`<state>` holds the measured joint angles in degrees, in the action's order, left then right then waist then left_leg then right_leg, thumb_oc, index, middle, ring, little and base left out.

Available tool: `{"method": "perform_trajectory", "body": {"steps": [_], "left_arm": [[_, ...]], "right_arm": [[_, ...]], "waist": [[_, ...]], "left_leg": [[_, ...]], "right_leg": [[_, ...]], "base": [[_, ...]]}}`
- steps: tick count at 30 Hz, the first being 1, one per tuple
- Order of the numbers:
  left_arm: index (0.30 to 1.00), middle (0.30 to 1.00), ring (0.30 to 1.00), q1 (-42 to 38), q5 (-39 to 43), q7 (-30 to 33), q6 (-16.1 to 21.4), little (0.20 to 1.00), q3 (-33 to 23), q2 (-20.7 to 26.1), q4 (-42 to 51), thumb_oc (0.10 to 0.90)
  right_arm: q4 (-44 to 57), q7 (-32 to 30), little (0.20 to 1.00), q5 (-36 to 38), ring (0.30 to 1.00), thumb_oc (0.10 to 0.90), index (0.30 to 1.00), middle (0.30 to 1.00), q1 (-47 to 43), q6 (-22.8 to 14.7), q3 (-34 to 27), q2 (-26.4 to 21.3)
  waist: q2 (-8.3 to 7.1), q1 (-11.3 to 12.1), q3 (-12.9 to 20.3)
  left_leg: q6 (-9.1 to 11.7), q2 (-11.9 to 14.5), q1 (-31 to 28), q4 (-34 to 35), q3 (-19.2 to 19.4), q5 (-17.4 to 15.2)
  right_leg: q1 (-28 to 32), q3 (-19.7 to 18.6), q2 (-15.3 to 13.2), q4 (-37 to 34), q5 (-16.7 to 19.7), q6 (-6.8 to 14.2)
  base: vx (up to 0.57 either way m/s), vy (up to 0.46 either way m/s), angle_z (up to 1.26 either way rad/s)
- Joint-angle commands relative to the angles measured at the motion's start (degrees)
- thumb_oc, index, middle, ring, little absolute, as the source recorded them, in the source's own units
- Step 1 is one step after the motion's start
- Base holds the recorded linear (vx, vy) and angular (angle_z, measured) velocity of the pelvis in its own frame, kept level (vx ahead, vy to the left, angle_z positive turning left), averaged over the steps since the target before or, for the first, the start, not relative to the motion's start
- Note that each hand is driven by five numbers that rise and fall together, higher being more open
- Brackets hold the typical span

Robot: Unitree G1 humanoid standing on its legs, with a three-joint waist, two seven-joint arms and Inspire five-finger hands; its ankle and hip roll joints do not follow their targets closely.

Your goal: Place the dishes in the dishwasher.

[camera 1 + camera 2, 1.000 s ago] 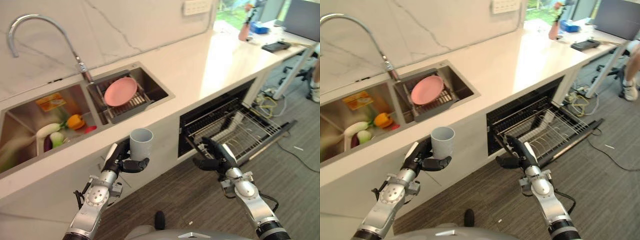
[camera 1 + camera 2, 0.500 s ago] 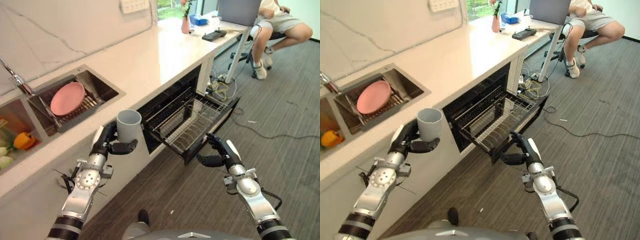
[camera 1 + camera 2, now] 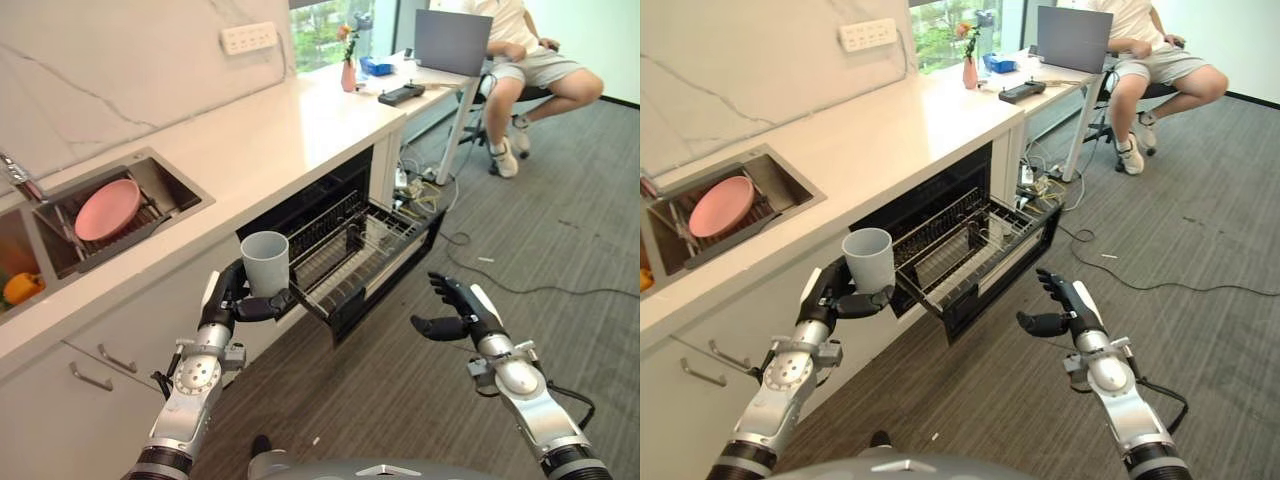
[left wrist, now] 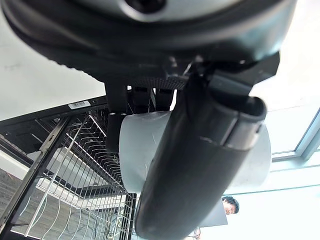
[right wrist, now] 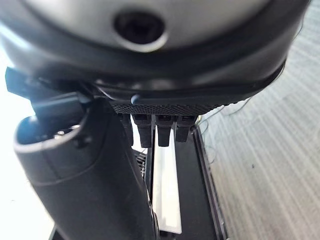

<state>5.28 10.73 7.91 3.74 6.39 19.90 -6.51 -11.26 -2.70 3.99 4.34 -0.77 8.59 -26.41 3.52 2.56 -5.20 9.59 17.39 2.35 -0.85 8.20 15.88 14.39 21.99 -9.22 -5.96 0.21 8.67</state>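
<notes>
One grey cup [image 3: 265, 263] sits upright, mouth up, just left of the frame's centre in the left eye view, held by the left hand [image 3: 228, 301] with its fingers curled behind the wall and its thumb crossing the front. The left wrist view shows the same clasp from close in, the thumb lying across the cup's pale side with wire racking beyond it. Keeping the cup level and clear of the counter edge looks meant to carry it without tipping toward the rack.

Just right of the cup, in the middle of the frame, one dishwasher rack [image 3: 372, 247] stands pulled out from under the counter [image 3: 300, 120], its wires bare as far as can be seen, so there is room to set the cup down. My guess is that the cup is on its way there and not yet over the rack.

The right hand [image 3: 458, 312] hangs at the lower right over the floor, fingers loosely spread and holding nothing, probably kept free to take the cup from the left hand.

At the upper left, one pink plate [image 3: 107, 209] leans on a drainer in the sink [image 3: 170, 177], apparently one dish yet to load. One person [image 3: 520, 50] sits at a desk at the upper right, well apart from the work.
</notes>
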Motion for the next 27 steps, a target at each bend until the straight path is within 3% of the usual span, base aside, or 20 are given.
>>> {"method": "perform_trajectory", "body": {"steps": [1,2,6,7,8,10,16,27], "left_arm": [[0.300,0.300,0.300,-10.32,0.66,2.24,6.85,0.300,-2.30,4.87,4.30,0.400],[0.300,0.300,0.300,-10.56,0.92,2.20,7.00,0.300,-1.79,4.65,3.98,0.400],[0.300,0.300,0.300,-10.76,1.56,1.86,6.76,0.300,0.50,3.50,3.01,0.400],[0.300,0.300,0.300,-11.15,2.40,2.06,6.46,0.300,1.73,2.83,2.40,0.400],[0.300,0.300,0.300,-11.19,2.42,2.07,6.49,0.300,1.76,2.84,2.34,0.400],[0.300,0.300,0.300,-13.62,3.96,3.28,6.06,0.300,4.31,1.34,0.67,0.400],[0.300,0.300,0.300,-20.48,3.19,5.72,4.52,0.300,9.37,-0.51,-4.34,0.400],[0.300,0.300,0.300,-28.41,1.29,7.18,2.48,0.300,15.47,-3.29,-8.40,0.400]], "right_arm": [[8.26,-0.27,0.900,5.42,0.900,0.800,0.900,0.900,-9.03,-7.10,0.25,2.74],[8.35,0.04,0.900,6.77,0.900,0.800,0.900,0.900,-9.23,-7.46,0.59,2.97],[9.15,1.77,0.900,16.26,0.900,0.800,0.900,0.900,-9.05,-8.82,2.15,6.61],[10.43,2.70,0.900,23.10,0.900,0.800,0.900,0.900,-9.05,-9.57,3.20,8.62],[10.44,2.74,0.900,23.21,0.900,0.800,0.900,0.900,-9.04,-9.57,3.18,8.59],[11.52,2.95,0.900,31.12,0.900,0.800,0.900,0.900,-10.72,-9.78,6.45,10.48],[12.00,1.21,0.900,38.46,0.900,0.800,0.900,0.900,-15.17,-8.87,10.50,13.32],[5.49,-3.12,0.900,37.46,0.900,0.800,0.900,0.900,-22.94,-6.13,13.56,14.35]], "waist": [[-1.62,1.89,-0.90],[-1.29,1.89,-0.71],[-0.06,0.26,0.62],[0.00,-0.02,1.15],[-0.02,0.06,1.12],[-0.27,0.04,1.60],[-1.19,-0.12,3.11],[-1.74,0.55,4.13]], "left_leg": [[-0.29,-5.92,-2.53,0.05,-7.51,-11.99],[0.36,-5.95,-1.99,0.71,-8.96,-10.54],[1.03,-4.36,-4.31,5.85,-4.88,-9.29],[0.99,-4.27,-5.17,5.85,-3.85,-9.81],[0.98,-4.28,-5.25,5.85,-3.75,-9.85],[0.41,-5.50,-6.17,5.85,-4.84,-11.08],[0.11,-5.95,-7.27,5.85,-3.41,-12.25],[-0.59,-6.96,-7.44,5.85,-2.74,-13.28]], "right_leg": [[-4.67,-0.15,-1.10,0.96,-3.43,-1.31],[-4.74,-0.04,-1.10,0.96,-3.37,-1.12],[-3.87,0.79,-0.89,0.96,-3.26,-0.43],[-3.77,0.78,-1.11,0.96,-2.80,-0.30],[-3.75,0.70,-1.13,0.96,-2.80,-0.28],[-4.15,-0.43,-1.50,0.96,-2.07,-0.18],[-3.62,-0.71,-2.85,0.96,-1.30,0.54],[-4.11,-0.70,-3.99,0.96,-0.23,1.18]], "base": [[0.07,0.002,-0.06],[0.02,0.036,-0.05],[0.04,0.082,0.07],[0.05,0.060,-0.04],[0.04,0.063,-0.11],[0.02,0.063,-0.11],[0.04,0.051,-0.07],[0.03,0.023,-0.03]]}}
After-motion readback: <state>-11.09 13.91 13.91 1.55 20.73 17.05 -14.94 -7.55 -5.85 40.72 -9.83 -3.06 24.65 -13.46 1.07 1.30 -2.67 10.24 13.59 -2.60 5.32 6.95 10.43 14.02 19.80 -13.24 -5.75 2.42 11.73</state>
